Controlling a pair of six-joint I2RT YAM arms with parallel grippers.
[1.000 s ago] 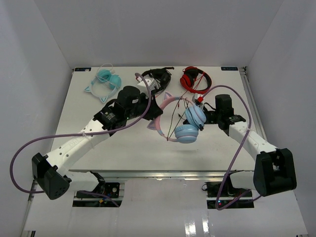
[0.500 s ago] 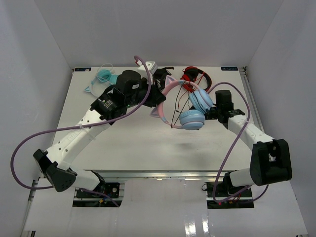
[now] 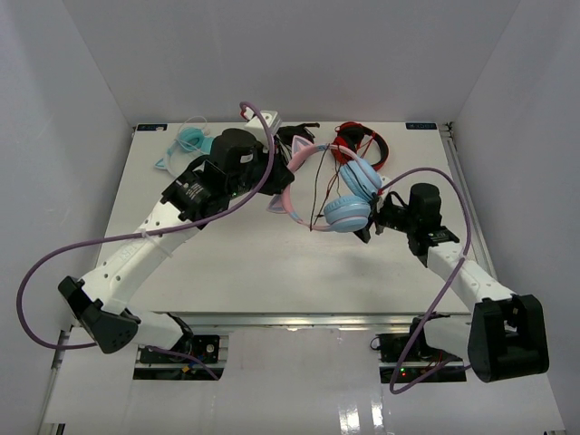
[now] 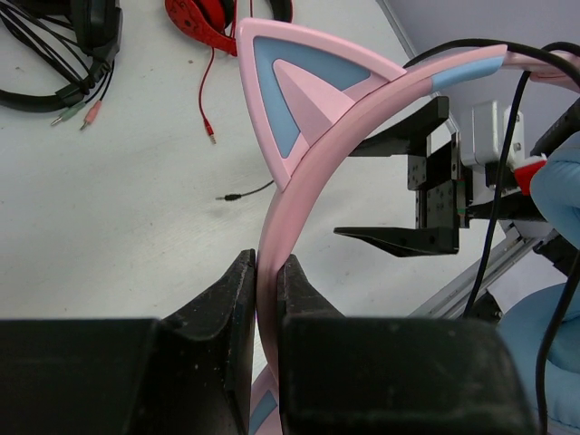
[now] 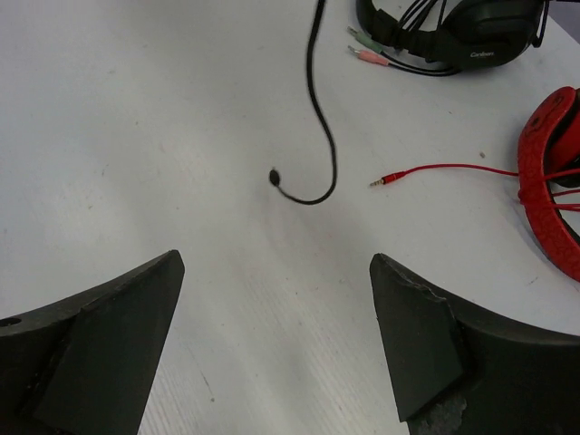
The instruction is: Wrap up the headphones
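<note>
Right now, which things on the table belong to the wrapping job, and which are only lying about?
Job in hand:
- the pink-and-blue headphones, headband clamped in the left end effector
- the right end effector, open and holding nothing

Lying about:
- the red headphones
- the black headset
- the teal headphones

The left arm (image 3: 145,254) reaches forward and inward — the left gripper (image 4: 268,272) is pinched tight on the pink band of the headphones (image 4: 313,168). The right arm (image 3: 462,267) stretches forward (forearm angled inward), and the right gripper (image 5: 276,263) has its fingers spread wide, holding nothing
</note>
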